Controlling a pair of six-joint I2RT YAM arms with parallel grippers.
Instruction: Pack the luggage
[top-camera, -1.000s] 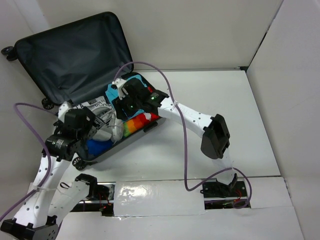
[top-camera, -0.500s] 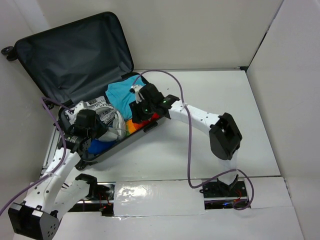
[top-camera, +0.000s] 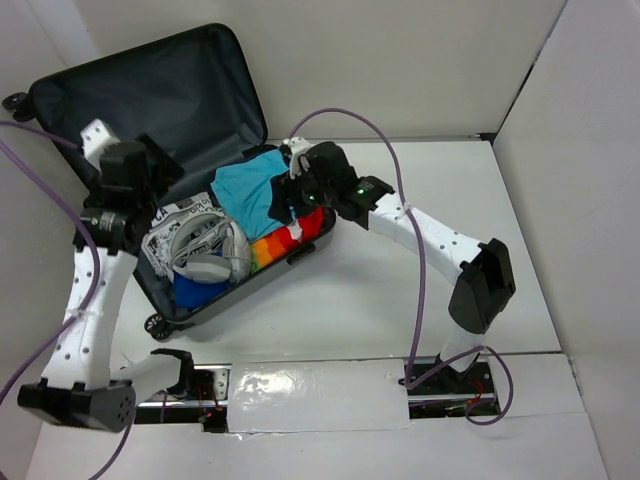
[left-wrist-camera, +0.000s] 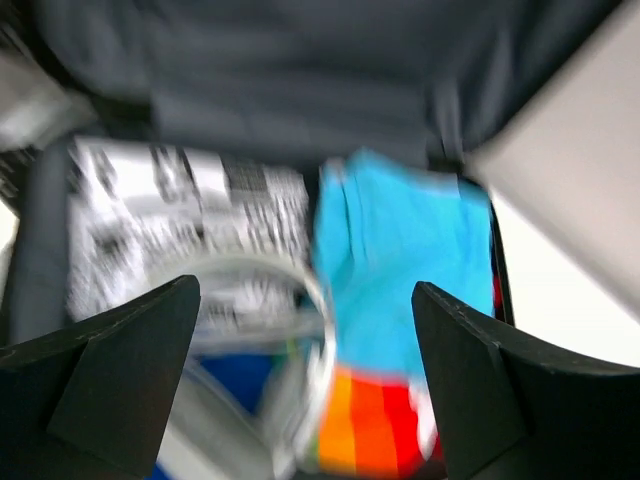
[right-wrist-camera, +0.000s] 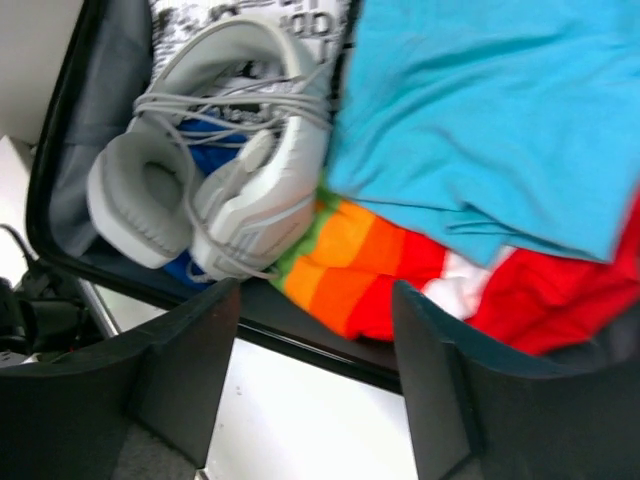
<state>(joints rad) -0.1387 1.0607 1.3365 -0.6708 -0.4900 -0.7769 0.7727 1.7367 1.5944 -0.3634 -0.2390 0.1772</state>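
I see the luggage (top-camera: 120, 100) lying open at the far left of the white table (top-camera: 430, 270). Its long axis runs left to right with the right end farther, the wheels at the left and the lid raised toward the far left. My left gripper (left-wrist-camera: 305, 290) hangs wide and empty above it. The right gripper (right-wrist-camera: 315, 290) hovers over the packed half, fingers apart, holding nothing. Plain white walls (top-camera: 400, 60) box the table in.

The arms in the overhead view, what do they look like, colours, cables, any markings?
The left arm and right arm have white links dotted with small dark holes, joined by black joint housings. A thin purple cable trails from each. A green light glows near the right wrist. The left tool and right tool have dark grey, wedge-shaped fingers.
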